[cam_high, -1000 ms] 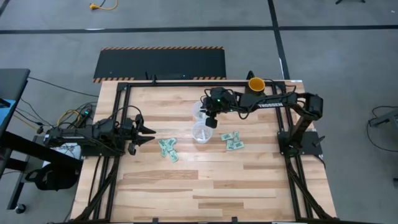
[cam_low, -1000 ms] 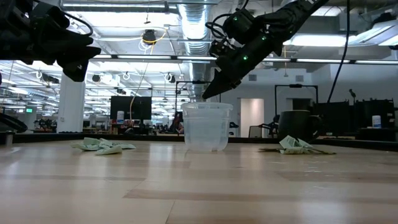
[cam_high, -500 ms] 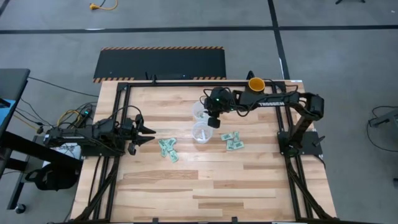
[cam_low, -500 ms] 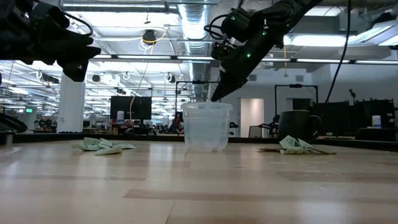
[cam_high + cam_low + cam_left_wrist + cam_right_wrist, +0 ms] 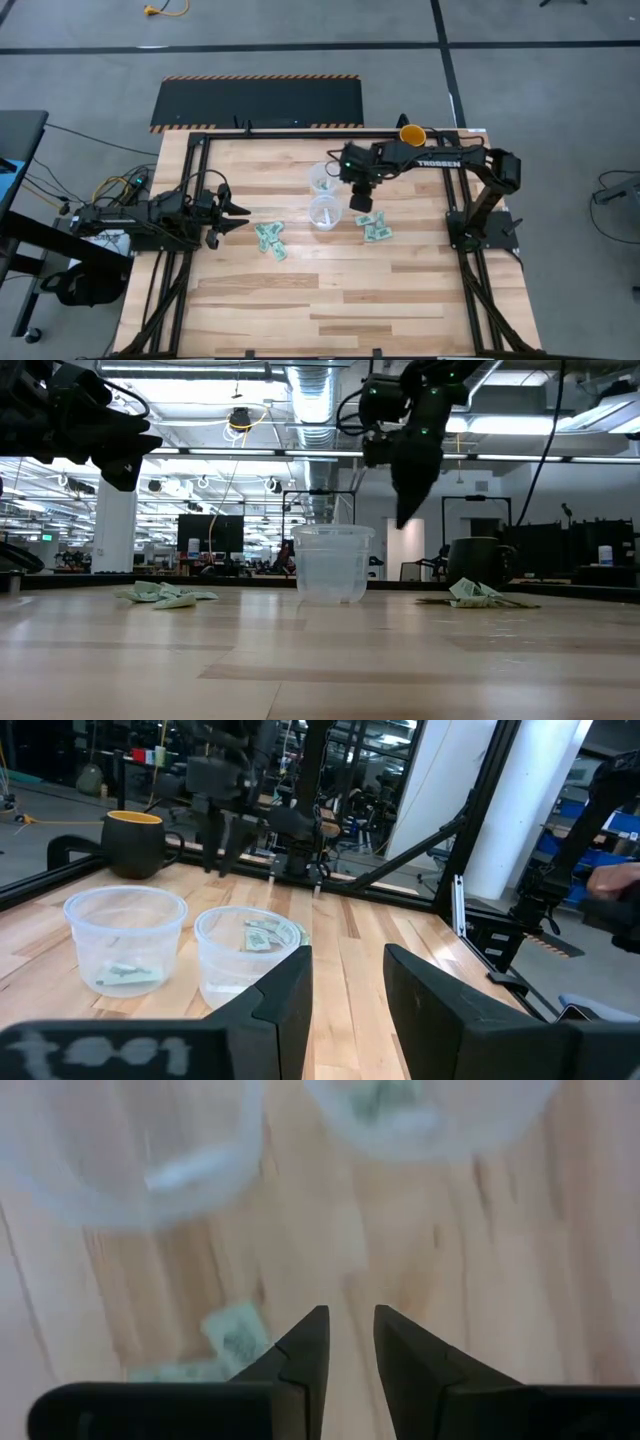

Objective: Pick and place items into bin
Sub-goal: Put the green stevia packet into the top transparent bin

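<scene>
Several crumpled green-and-white packets lie on the wooden table in two groups: a left group (image 5: 270,241) (image 5: 160,595) and a right group (image 5: 373,227) (image 5: 475,593). Two clear plastic cups (image 5: 322,180) (image 5: 324,212) stand mid-table. In the left wrist view only the left cup holds a packet (image 5: 120,970) (image 5: 262,935). My right gripper (image 5: 362,202) (image 5: 404,520) (image 5: 350,1325) hangs in the air, pointing down, open with a narrow gap and holding nothing. It is just right of the cups and above the right group; packets show below it. My left gripper (image 5: 236,212) (image 5: 345,980) waits open at the left.
A dark mug with yellow inside (image 5: 412,135) (image 5: 480,563) stands near the table's far right corner, behind the right arm. Black frame rails (image 5: 180,180) run along the table's edges. Bare wood (image 5: 330,300) fills the near half of the table.
My right gripper has swung from above the cups toward the table's right and near side. It has tipped from a slant to pointing nearly straight down, and now hangs over the right group of packets. The cups and packets have stayed in place.
</scene>
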